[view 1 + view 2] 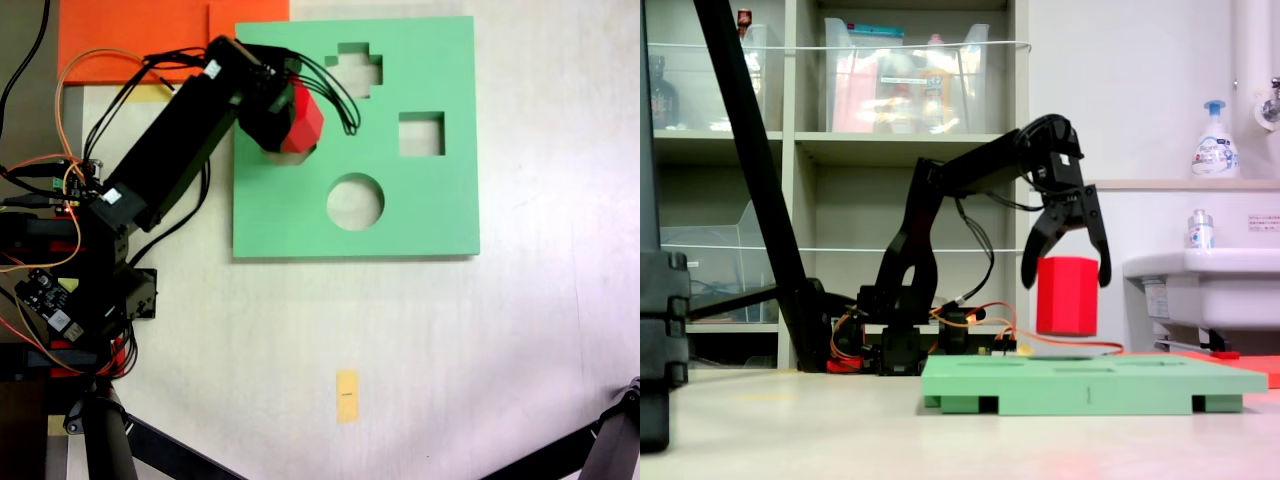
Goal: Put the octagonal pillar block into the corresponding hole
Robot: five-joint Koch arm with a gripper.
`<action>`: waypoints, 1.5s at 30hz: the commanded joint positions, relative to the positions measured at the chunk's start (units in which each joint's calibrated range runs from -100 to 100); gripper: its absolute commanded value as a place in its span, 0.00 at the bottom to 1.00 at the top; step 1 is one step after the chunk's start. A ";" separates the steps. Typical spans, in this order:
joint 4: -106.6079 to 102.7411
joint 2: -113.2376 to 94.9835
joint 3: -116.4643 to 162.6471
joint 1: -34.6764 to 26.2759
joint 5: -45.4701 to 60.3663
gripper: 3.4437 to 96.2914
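The octagonal pillar block (303, 122) (1067, 296), bright red, hangs upright a little above the green foam board (440, 215) (1090, 381). My gripper (286, 124) (1067, 279) is shut on it, one black finger down each side. In the first exterior view the block is over the board's upper left part. The board's cross cut-out (353, 70), square cut-out (421, 134) and round cut-out (356, 201) all show open. Part of the eight-sided cut-out shows just below the block; the gripper and block cover the rest.
Orange foam sheets (140, 40) lie beyond the board's upper left corner. The arm's base, circuit boards and wires (60, 230) fill the first exterior view's left. A yellow tag (347, 395) lies on the table. Tripod legs (130, 440) cross the bottom. A sink (1200, 280) stands behind.
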State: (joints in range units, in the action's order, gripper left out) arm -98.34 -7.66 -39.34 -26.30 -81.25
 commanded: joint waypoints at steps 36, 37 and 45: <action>-1.66 4.31 3.75 -1.71 3.66 0.40; -1.66 4.03 3.85 -1.71 3.66 0.40; -1.66 1.24 5.05 -1.51 3.71 0.41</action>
State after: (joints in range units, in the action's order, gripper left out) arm -98.24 -3.97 -33.46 -27.81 -77.83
